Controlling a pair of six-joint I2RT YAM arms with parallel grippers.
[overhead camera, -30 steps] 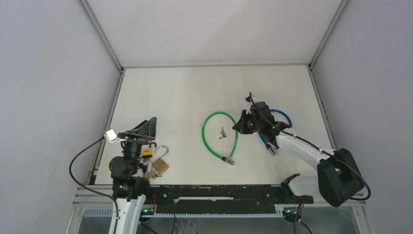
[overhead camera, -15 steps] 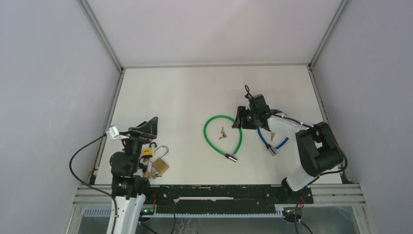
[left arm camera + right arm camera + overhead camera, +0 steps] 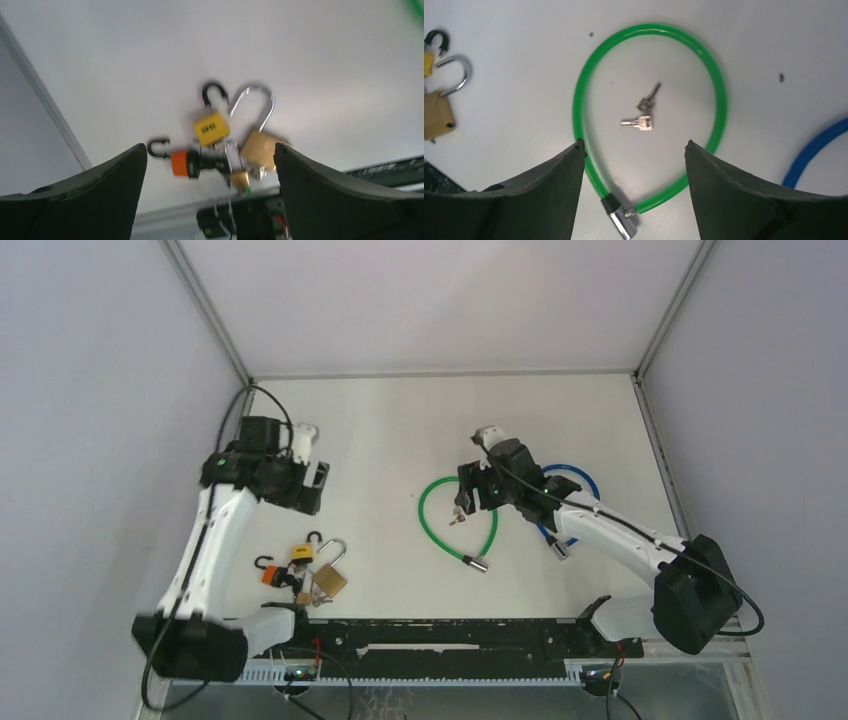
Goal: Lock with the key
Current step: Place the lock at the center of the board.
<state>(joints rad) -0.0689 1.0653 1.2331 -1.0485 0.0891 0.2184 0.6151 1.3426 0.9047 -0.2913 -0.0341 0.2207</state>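
1. Green cable lock (image 3: 720, 100) lies looped on the white worktop (image 3: 380, 430). Two small keys (image 3: 642, 122) rest inside the loop, clear of the cable.
2. The right claw (image 3: 635, 150) hangs over that loop with its fingers spread wide, and the keys show in the gap between them.
3. A blue cable (image 3: 819, 145) lies just beside the green one.
4. The left claw (image 3: 210, 150) is also spread apart. Its camera looks towards a cluster of padlocks near the worktop's near edge: a yellow padlock (image 3: 211, 128), an orange padlock (image 3: 180, 163) and a brass padlock (image 3: 258, 150).
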